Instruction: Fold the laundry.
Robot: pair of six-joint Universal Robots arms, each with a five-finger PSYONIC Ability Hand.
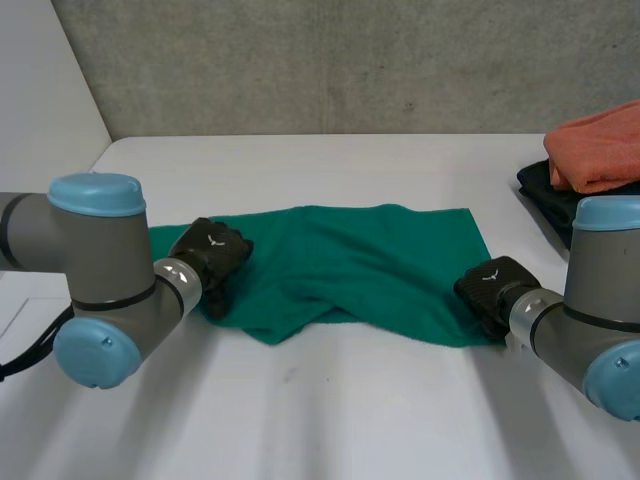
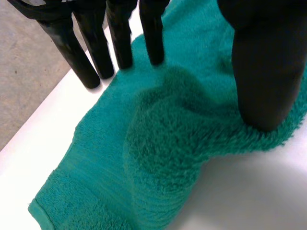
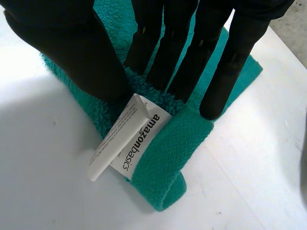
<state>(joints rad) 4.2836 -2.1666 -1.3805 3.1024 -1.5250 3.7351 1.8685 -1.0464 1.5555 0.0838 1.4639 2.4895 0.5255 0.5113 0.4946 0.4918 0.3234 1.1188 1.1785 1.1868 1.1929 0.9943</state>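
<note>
Across the middle of the white table (image 1: 330, 410) lies the green terry towel (image 1: 350, 260), a long band running from one arm to the other, its near edge rumpled and doubled under towards the left end. At that left end we see the left hand (image 1: 212, 255) open over the cloth: in its wrist view the straight fingers (image 2: 154, 43) hover over the towel's far edge and partly over the bare table beside it, the thumb (image 2: 264, 81) is at the near edge, and a soft hump of cloth rises in the wide gap between them, so we read this hand as spread and still moving, not yet pinching. At the right near corner the right hand (image 1: 492, 285) has the towel nipped between its thumb (image 3: 72, 48) and its straight fingers, just above the white label (image 3: 127, 139) sewn into the hem. Well apart, at the table's right edge, an orange cloth (image 1: 600, 145) sits on a dark folded garment (image 1: 545, 200). We judge the step in hand to be taking hold of both ends for a fold, with the fold itself not yet made. Next, the left hand must bring thumb and fingers together on that hump, and then both ends want lifting evenly, lest the rumpled near edge drag and spoil the fold.
</note>
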